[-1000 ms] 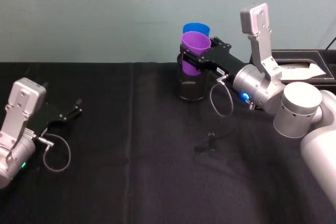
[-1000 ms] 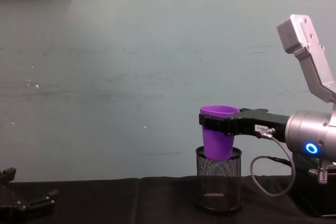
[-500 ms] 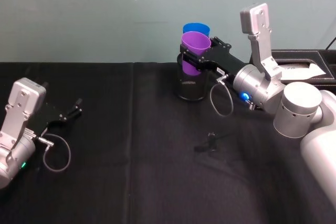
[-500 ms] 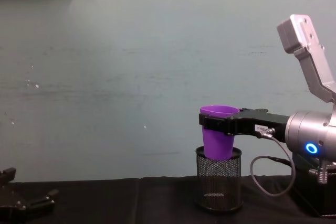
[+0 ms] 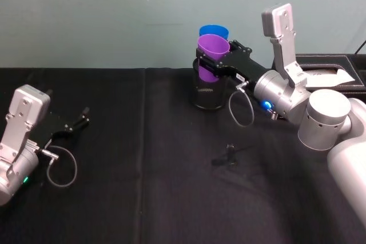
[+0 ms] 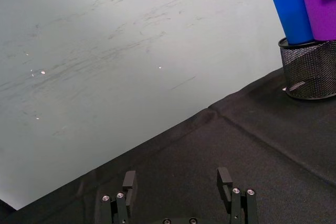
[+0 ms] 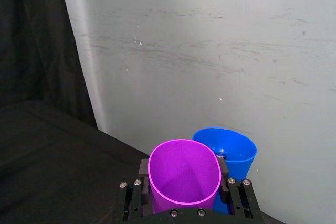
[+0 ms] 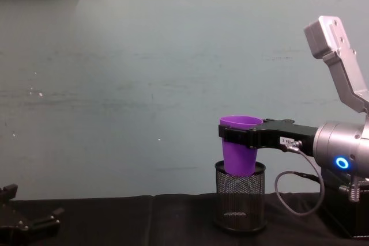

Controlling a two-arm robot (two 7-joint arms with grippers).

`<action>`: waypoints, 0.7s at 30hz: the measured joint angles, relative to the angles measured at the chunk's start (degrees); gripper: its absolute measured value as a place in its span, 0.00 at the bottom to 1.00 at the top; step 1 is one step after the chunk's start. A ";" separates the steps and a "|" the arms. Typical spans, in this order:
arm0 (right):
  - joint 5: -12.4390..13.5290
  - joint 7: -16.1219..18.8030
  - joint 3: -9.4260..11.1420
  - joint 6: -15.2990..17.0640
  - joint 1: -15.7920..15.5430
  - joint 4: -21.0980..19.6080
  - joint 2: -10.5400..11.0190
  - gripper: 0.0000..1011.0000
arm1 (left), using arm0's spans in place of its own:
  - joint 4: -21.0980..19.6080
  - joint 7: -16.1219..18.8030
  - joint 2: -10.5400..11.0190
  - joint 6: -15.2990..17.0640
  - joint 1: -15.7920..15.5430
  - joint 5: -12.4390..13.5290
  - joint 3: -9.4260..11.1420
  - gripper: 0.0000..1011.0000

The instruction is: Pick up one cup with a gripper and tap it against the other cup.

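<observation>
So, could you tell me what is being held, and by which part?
The right pincer grips the purple cup just below its rim; the left pincer is empty.

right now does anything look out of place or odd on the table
Only a small dark scrap lying loose on the black cloth in front of the mesh holder. The right tool grips the purple cup upright beside the blue cup.

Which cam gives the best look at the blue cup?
Right wrist: the blue cup shows its open rim and inside, just behind the purple cup. Left wrist gives its side wall; head, just the rim; chest, the purple cup hides it.
</observation>
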 joint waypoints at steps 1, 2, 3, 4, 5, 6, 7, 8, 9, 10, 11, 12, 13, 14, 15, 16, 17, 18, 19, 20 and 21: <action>0.00 0.00 0.00 0.00 0.00 0.00 0.00 0.72 | 0.00 0.00 0.00 0.00 0.00 0.00 0.00 0.99; 0.00 0.00 0.00 0.00 0.00 0.00 0.00 0.72 | 0.00 0.00 0.00 0.00 0.00 0.00 0.00 0.99; 0.00 0.00 0.00 0.00 0.00 0.00 0.00 0.72 | 0.00 0.00 0.00 0.00 0.00 0.00 0.00 0.99; 0.00 0.00 0.00 0.00 0.00 0.00 0.00 0.72 | 0.00 0.00 0.00 0.00 0.00 0.00 0.00 0.99; 0.00 0.00 0.00 0.00 0.00 0.00 0.00 0.72 | 0.00 0.00 0.00 0.00 0.00 0.00 0.00 0.99; 0.00 0.00 0.00 0.00 0.00 0.00 0.00 0.72 | 0.00 0.00 0.00 0.00 0.00 0.00 0.00 0.99; 0.00 0.00 0.00 0.00 0.00 0.00 0.00 0.72 | 0.00 0.00 0.00 0.00 0.00 0.00 0.00 0.99; 0.00 0.00 0.00 0.00 0.00 0.00 0.00 0.72 | 0.00 0.00 0.00 0.00 0.00 0.00 0.00 0.99; 0.00 0.00 0.00 0.00 0.00 0.00 0.00 0.72 | 0.00 0.00 0.00 0.00 0.00 0.00 0.00 0.99; 0.00 0.00 0.00 0.00 0.00 0.00 0.00 0.72 | 0.00 0.00 0.00 0.00 0.00 0.00 0.00 0.99; 0.00 0.00 0.00 0.00 0.00 0.00 0.00 0.72 | 0.00 0.00 0.00 0.00 0.00 0.00 0.00 0.99; 0.00 0.00 0.00 0.00 0.00 0.00 0.00 0.72 | 0.00 0.00 0.00 0.00 0.00 0.00 0.00 0.99; 0.00 0.00 0.00 0.00 0.00 0.00 0.00 0.72 | 0.00 0.00 0.00 0.00 0.00 0.00 0.00 0.99; 0.00 0.00 0.00 0.00 0.00 0.00 0.00 0.72 | 0.00 0.00 0.00 0.00 0.00 0.00 0.00 0.99; 0.00 0.00 0.00 0.00 0.00 0.00 0.00 0.72 | 0.00 0.00 0.00 0.00 0.00 0.00 0.00 0.99; 0.00 0.00 0.00 0.00 0.00 0.00 0.00 0.72 | 0.00 0.00 0.00 0.00 0.00 0.00 0.00 0.99; 0.00 0.00 0.00 0.00 0.00 0.00 0.00 0.72 | 0.00 0.00 0.00 0.00 0.00 0.00 0.00 0.99; 0.00 0.00 0.00 0.00 0.00 0.00 0.00 0.72 | 0.00 0.00 0.00 0.00 0.00 0.00 0.00 0.99; 0.00 0.00 0.00 0.00 0.00 0.00 0.00 0.72 | 0.00 0.00 0.00 0.00 0.00 0.00 0.00 0.99; 0.00 0.00 0.00 0.00 0.00 0.00 0.00 0.72 | 0.00 0.00 0.00 0.00 0.00 0.00 0.00 0.99; 0.00 0.00 0.00 0.00 0.00 0.00 0.00 0.72 | 0.00 0.00 0.00 0.00 0.00 0.00 0.00 0.99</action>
